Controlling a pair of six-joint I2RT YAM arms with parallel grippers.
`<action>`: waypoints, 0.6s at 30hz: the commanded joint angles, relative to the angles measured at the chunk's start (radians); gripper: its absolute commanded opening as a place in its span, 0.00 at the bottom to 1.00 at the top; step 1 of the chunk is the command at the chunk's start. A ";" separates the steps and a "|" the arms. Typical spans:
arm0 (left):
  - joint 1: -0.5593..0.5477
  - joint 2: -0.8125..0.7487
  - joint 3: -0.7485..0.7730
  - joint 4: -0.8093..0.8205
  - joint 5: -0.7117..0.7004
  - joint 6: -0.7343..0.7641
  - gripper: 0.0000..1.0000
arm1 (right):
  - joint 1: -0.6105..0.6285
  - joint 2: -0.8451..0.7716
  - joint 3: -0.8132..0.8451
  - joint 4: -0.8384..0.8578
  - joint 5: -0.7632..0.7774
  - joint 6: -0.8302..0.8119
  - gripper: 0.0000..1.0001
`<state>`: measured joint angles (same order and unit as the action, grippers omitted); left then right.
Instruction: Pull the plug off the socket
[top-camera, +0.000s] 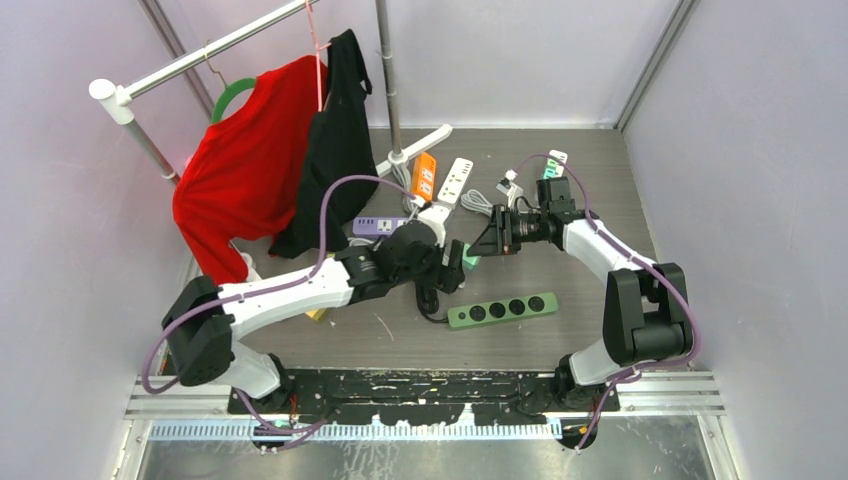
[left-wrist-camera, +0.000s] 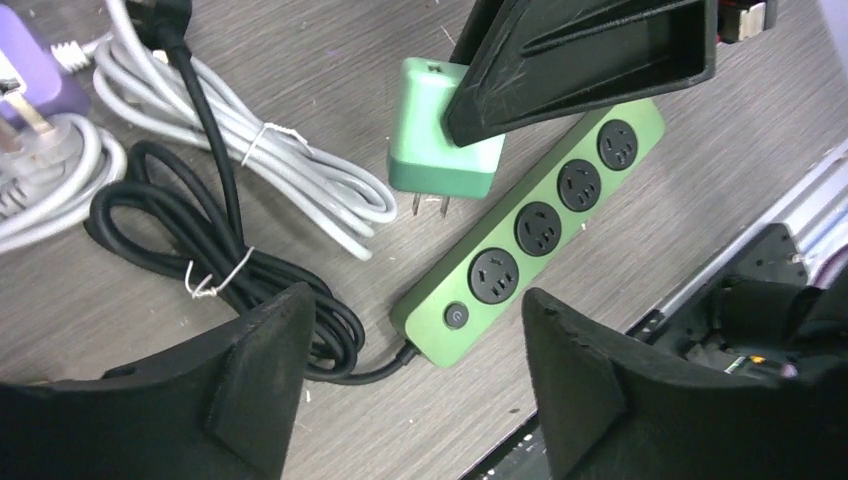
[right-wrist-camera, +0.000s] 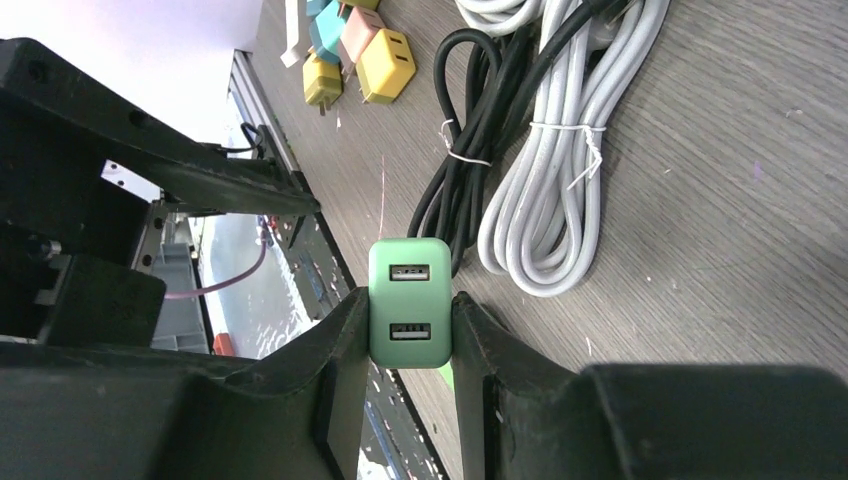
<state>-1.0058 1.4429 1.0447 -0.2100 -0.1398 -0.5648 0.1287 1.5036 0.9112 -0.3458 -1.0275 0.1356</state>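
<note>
Above the surface's middle, right end effector (right-wrist-camera: 410, 325) clamps the plug (left-wrist-camera: 440, 150), prongs clear of the power strip (left-wrist-camera: 540, 235): unplugging looks done. Left end effector (left-wrist-camera: 415, 335) gapes, empty.

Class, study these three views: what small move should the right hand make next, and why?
Probably hold the green USB charger still for the left hand to take, then let go. The right hand is shut on it, and its prongs show bare, clear of the green power strip, so the pull looks done.
</note>
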 joint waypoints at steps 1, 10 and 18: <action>-0.016 0.085 0.115 -0.065 -0.057 0.013 0.68 | -0.002 -0.006 0.041 0.036 -0.045 0.029 0.01; -0.019 0.239 0.259 -0.090 -0.062 0.035 0.68 | -0.002 -0.004 0.041 0.036 -0.056 0.033 0.01; -0.017 0.313 0.324 -0.105 -0.083 0.044 0.68 | -0.002 -0.002 0.041 0.040 -0.068 0.035 0.01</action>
<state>-1.0218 1.7473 1.3174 -0.3130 -0.1944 -0.5381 0.1287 1.5055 0.9112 -0.3435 -1.0554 0.1555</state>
